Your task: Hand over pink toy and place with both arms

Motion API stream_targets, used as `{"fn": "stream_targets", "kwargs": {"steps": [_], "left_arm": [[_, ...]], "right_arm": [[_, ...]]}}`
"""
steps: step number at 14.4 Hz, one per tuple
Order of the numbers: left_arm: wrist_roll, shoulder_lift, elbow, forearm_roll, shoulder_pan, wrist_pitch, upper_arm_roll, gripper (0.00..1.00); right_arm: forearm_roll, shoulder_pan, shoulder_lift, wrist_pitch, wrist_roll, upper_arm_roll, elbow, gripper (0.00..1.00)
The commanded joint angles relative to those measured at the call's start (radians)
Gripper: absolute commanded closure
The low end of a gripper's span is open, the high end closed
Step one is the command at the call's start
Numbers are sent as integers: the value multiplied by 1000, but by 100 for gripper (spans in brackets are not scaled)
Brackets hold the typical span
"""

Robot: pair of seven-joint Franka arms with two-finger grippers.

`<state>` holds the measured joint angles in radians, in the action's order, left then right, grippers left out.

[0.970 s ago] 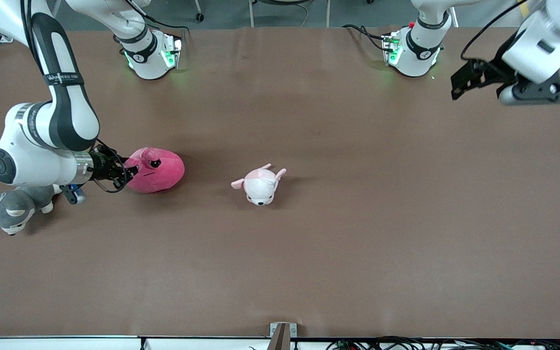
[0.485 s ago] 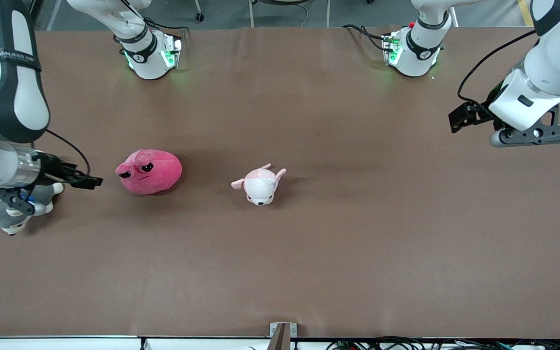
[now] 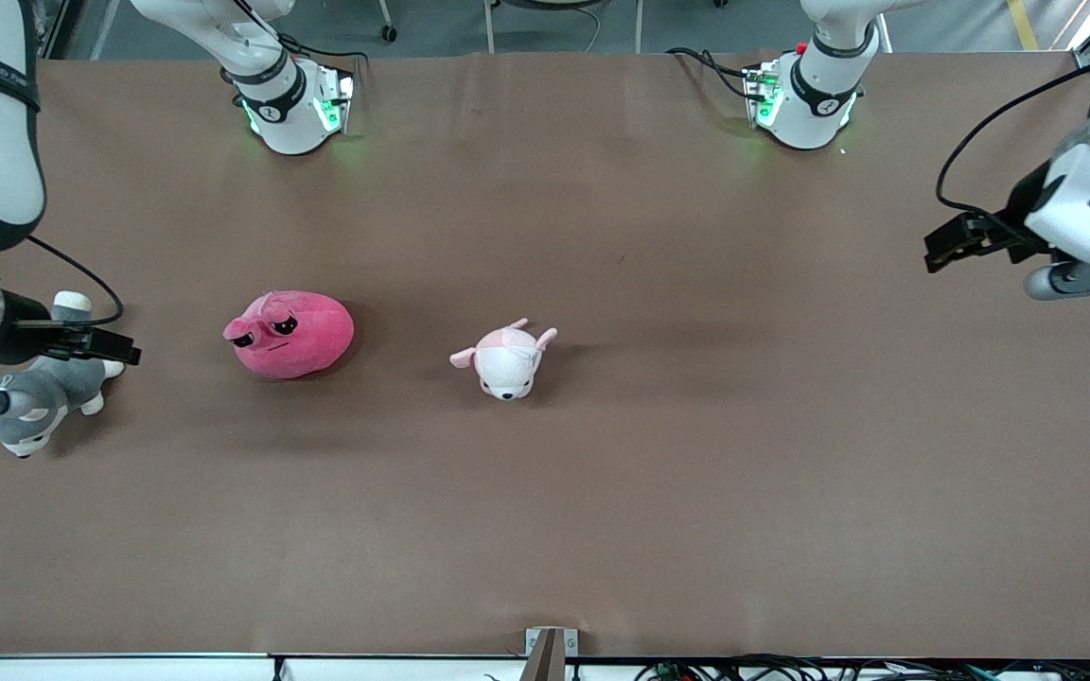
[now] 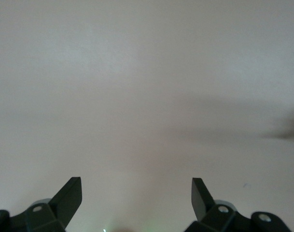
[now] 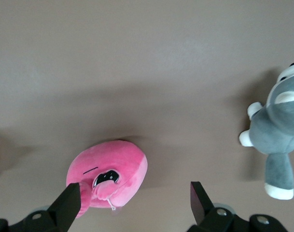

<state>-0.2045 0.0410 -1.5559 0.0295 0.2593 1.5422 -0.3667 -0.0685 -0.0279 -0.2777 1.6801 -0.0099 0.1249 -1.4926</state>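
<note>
The pink toy [image 3: 289, 333] sits on the brown table [image 3: 602, 492], toward the right arm's end, resting on its own with nothing gripping it. Its droopy black eyes face the front camera. The right gripper [image 3: 119, 350] hangs high above the table, between the toy and the grey-and-white plush dog [image 3: 34, 402], clear of the toy with a strip of bare table between them. Its jaws are spread wide and empty; in the right wrist view the right gripper [image 5: 132, 203] frames the pink toy [image 5: 110, 176] near one finger, not touching, with the dog [image 5: 277, 140] off to the side.

Over at the other end, the left gripper [image 3: 944, 248] hovers above bare table near the edge, well apart from the toy. The left wrist view shows the left gripper [image 4: 136, 198] with its jaws spread, nothing between them, only tabletop below.

A small white plush with pale-pink ears [image 3: 505, 359] lies near mid-table, beside the pink toy on the left arm's side.
</note>
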Motion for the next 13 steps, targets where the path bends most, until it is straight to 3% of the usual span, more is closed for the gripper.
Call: {"fn": "stream_targets", "kwargs": {"steps": [1,5,13], "left_arm": [[65,5,40,4,60,-4,-9,0],[144,-4,59,-3,115,-5,-11,0],[162,-1,59,1,112,3,-12,0]], "right_arm": [[54,22,14,-61,-12,-17,29,0],[62,23,12,-126,-19,-19,74,0],[82,23,3,-123,-22,-19,104,0]]}}
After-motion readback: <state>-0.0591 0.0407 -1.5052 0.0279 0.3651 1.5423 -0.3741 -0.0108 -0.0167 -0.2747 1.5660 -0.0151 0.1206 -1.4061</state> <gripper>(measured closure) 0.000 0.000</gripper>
